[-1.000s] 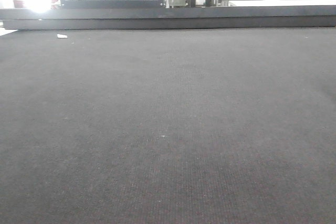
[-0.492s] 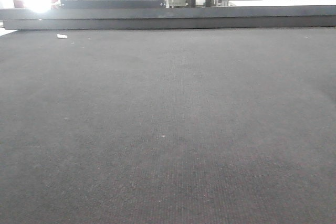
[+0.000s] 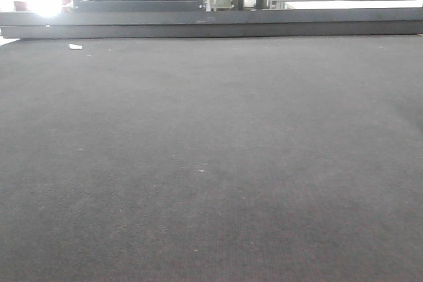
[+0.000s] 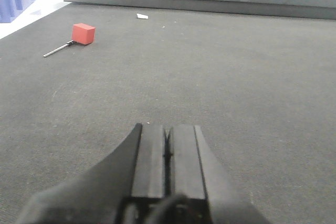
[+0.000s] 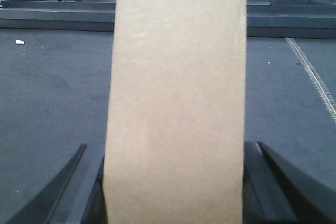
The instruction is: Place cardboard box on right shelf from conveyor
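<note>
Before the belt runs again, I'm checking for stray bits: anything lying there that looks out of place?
A small red block with a thin rod lies loose on the conveyor, far left, and a white scrap sits near the far rail; both look like stray debris.

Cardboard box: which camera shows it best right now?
The right wrist view: the cardboard box fills its centre, held between the fingers of the right claw. The front and left wrist views show the conveyor, not this box.
</note>
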`<action>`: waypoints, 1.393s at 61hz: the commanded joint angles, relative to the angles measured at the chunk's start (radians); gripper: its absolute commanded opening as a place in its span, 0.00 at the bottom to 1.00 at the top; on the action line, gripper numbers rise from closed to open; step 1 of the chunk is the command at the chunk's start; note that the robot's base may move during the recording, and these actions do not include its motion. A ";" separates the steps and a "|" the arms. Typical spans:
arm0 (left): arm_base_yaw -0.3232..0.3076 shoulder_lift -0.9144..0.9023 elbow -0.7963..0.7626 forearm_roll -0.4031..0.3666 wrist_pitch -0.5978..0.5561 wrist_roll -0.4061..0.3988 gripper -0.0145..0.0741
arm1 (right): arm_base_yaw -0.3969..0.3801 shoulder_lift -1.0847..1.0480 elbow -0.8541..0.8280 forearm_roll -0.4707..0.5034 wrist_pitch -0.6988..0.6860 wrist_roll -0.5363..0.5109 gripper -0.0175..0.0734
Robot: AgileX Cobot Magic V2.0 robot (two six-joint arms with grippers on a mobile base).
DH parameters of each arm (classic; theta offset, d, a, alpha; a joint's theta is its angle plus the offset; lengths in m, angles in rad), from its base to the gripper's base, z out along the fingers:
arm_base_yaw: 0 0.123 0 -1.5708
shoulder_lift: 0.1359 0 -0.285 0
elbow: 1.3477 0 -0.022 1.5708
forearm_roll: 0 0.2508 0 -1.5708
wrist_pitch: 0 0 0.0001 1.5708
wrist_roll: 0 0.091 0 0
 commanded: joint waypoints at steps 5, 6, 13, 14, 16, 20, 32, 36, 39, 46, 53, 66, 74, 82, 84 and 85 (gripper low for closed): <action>-0.004 -0.015 0.010 -0.006 -0.087 0.000 0.03 | -0.005 0.017 -0.025 -0.012 -0.111 -0.010 0.45; -0.004 -0.015 0.010 -0.006 -0.087 0.000 0.03 | -0.005 0.017 -0.025 -0.012 -0.111 -0.010 0.45; -0.004 -0.015 0.010 -0.006 -0.087 0.000 0.03 | -0.005 0.017 -0.025 -0.012 -0.111 -0.010 0.45; -0.004 -0.015 0.010 -0.006 -0.087 0.000 0.03 | -0.005 0.017 -0.025 -0.012 -0.111 -0.010 0.45; -0.004 -0.015 0.010 -0.006 -0.087 0.000 0.03 | -0.005 0.017 -0.025 -0.012 -0.111 -0.010 0.45; -0.004 -0.015 0.010 -0.006 -0.087 0.000 0.03 | -0.005 0.017 -0.025 -0.012 -0.111 -0.010 0.45; -0.004 -0.015 0.010 -0.006 -0.087 0.000 0.03 | -0.005 0.017 -0.025 -0.012 -0.111 -0.010 0.45; -0.004 -0.015 0.010 -0.006 -0.087 0.000 0.03 | -0.005 0.017 -0.025 -0.012 -0.111 -0.010 0.45; -0.004 -0.015 0.010 -0.006 -0.087 0.000 0.03 | -0.005 0.017 -0.025 -0.012 -0.111 -0.010 0.45; -0.004 -0.015 0.010 -0.006 -0.087 0.000 0.03 | -0.005 0.017 -0.025 -0.012 -0.111 -0.010 0.45; -0.004 -0.015 0.010 -0.006 -0.087 0.000 0.03 | -0.005 0.017 -0.025 -0.012 -0.111 -0.010 0.45; -0.004 -0.015 0.010 -0.006 -0.087 0.000 0.03 | -0.005 0.017 -0.025 -0.012 -0.111 -0.010 0.45; -0.004 -0.015 0.010 -0.006 -0.087 0.000 0.03 | -0.005 0.017 -0.025 -0.012 -0.111 -0.010 0.45; -0.004 -0.015 0.010 -0.006 -0.087 0.000 0.03 | -0.005 0.017 -0.025 -0.012 -0.111 -0.010 0.45; -0.004 -0.015 0.010 -0.006 -0.087 0.000 0.03 | -0.005 0.017 -0.025 -0.012 -0.111 -0.010 0.45; -0.004 -0.015 0.010 -0.006 -0.087 0.000 0.03 | -0.005 0.017 -0.025 -0.012 -0.111 -0.010 0.45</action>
